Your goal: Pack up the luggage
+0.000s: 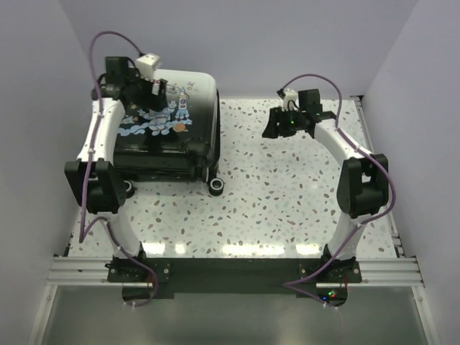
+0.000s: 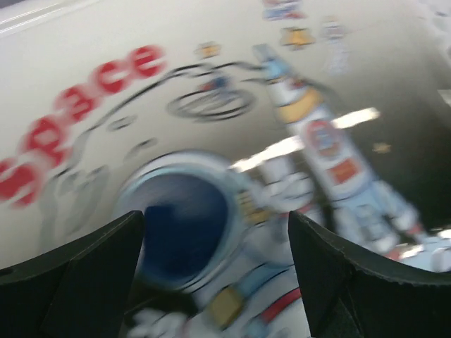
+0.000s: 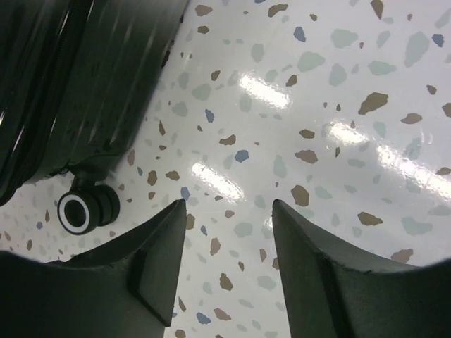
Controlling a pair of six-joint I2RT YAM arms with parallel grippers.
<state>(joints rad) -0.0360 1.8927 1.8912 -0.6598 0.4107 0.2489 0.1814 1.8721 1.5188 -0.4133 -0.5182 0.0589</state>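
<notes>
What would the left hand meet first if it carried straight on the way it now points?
The luggage: its astronaut-printed shell fills the wrist view beyond the left hand, whose fingers stand open. It looks near, though blur leaves the depth unclear.

red word "Space", printed large on the pale shell of the luggage (image 2: 225, 91)

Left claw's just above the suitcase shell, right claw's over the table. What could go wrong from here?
1. The luggage shell is glossy; the open left claw could skid across it.
2. The right claw hangs open over the table, apart from the case, so a push might slide it unbraced.
3. The left wrist view is blurred, so contact is hard to judge.
</notes>
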